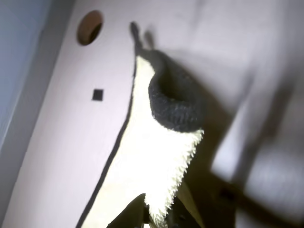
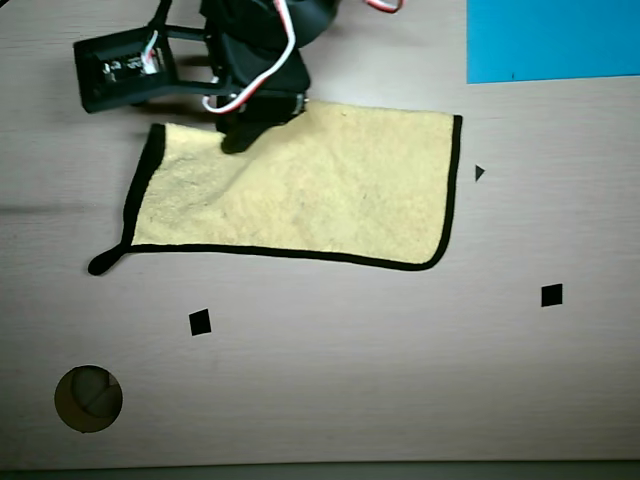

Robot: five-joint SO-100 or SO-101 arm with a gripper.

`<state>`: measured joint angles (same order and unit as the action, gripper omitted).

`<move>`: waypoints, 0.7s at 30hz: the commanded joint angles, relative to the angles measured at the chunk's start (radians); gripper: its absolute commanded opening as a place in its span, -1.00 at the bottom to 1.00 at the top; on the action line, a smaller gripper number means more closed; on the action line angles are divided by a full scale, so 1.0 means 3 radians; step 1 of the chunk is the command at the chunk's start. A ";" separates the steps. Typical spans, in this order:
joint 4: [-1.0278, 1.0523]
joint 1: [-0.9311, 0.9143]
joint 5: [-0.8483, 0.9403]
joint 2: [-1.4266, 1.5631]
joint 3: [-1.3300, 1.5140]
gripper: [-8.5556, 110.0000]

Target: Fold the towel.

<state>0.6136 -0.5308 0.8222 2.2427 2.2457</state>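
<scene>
The towel (image 2: 330,195), pale yellow and fuzzy with thin black trim, lies spread on the table in the overhead view, its black loop (image 2: 100,264) at the lower left corner. My gripper (image 2: 240,135) is at the towel's upper edge, near its upper left corner. In the wrist view the towel (image 1: 142,156) runs up from between my dark fingers (image 1: 126,216) at the bottom edge, and my gripper (image 1: 156,218) is shut on its edge. The towel's dark trimmed edge curls up at its far end, and the loop (image 1: 135,31) points away at the top.
A bright blue sheet (image 2: 555,40) lies at the upper right. Black square marks (image 2: 200,322) (image 2: 551,295) and a small triangle (image 2: 479,172) sit on the wooden table. A round hole (image 2: 88,398) opens at the lower left. The arm's black wrist and gripper are at the upper left.
</scene>
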 commanded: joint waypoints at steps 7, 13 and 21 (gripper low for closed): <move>0.0516 0.0348 0.0291 0.0210 -0.0266 -0.85; 0.0798 0.0578 0.0363 0.0194 -0.0450 -0.85; 0.1191 0.0997 0.0210 0.0164 -0.0731 -0.85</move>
<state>0.9480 -0.2777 0.9112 2.2596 2.1246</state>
